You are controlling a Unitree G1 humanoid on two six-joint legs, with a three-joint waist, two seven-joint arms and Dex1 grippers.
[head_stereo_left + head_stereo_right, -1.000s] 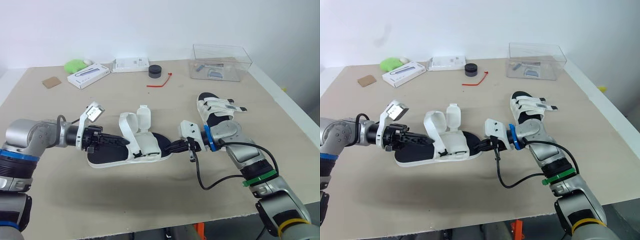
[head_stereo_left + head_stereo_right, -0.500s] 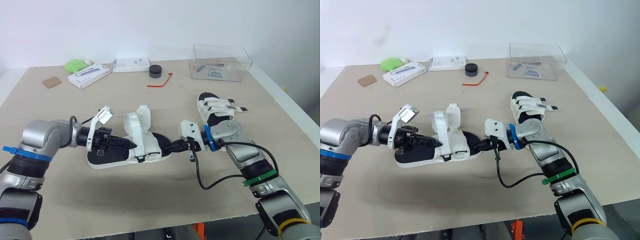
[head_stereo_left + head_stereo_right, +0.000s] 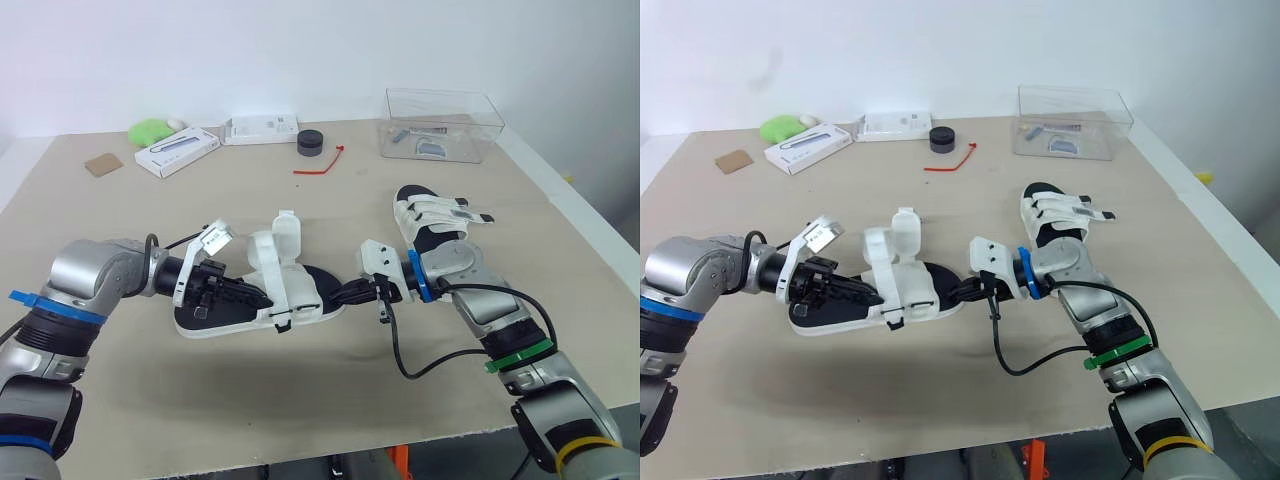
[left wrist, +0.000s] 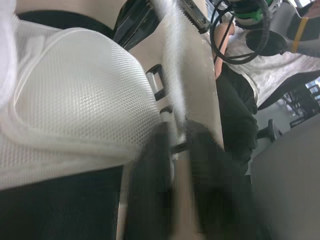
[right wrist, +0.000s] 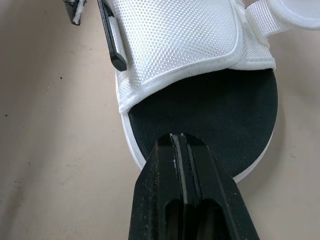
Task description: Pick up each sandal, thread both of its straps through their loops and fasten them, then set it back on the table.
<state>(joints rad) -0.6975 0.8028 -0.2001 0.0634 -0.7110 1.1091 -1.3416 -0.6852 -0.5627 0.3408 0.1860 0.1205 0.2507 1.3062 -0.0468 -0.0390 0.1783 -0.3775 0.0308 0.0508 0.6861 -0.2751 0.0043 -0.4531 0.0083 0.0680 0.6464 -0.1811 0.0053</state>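
Beige tabletop (image 3: 300, 400) under a white wall is seen, with the unfastened sandal (image 3: 305, 290) lying flat near its front middle, between the two grippers. One of its two white straps (image 3: 287, 240) is stood up loose above the black footbed; the other is laid across the sandal, its end through the loop at the near edge. A second sandal (image 3: 430, 222) is seen further back, beside the right arm, with both straps laid across it and, by the look of it, fastened. The right gripper (image 5: 178, 140) is closed, its black fingers pressed together with the tips set on the toe end of the sole. From this the sandal is judged to be pinned to the table rather than lifted. The left gripper (image 3: 243, 293) is laid over the heel part of the footbed and pointed at the base of the nearer strap, close to the black loop (image 5: 112, 37). It is nearly shut, but whether it is clamped on anything cannot be told. The step in hand is judged to be the threading of the first strap on this sandal. For the next move, the threaded strap's end would have to be pinched near its tip, pulled on through the narrow loop and folded back onto itself, with the toe held steady. A misaligned strap would likely catch on the loop.
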